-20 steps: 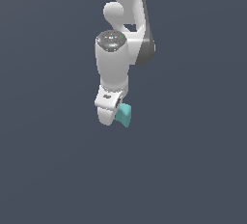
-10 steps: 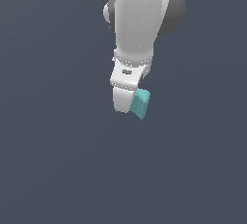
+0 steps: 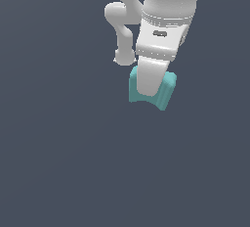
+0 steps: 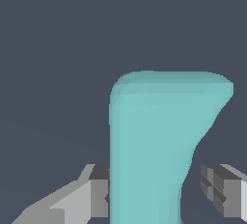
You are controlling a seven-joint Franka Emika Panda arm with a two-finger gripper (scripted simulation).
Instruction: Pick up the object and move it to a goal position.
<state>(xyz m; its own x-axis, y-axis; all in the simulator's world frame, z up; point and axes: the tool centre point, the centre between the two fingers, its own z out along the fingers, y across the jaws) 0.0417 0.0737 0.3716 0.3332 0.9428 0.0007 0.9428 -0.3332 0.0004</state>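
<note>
Between the fingers [image 4: 91,196], teal block [image 4: 159,141], gripped

White arm descending from the upper edge of the exterior view, wrist angled downward, end effector [image 3: 149,90] pointed down over the teal block [image 3: 167,91], fingers [image 4: 91,196] set either side of the block, block held between them
</note>
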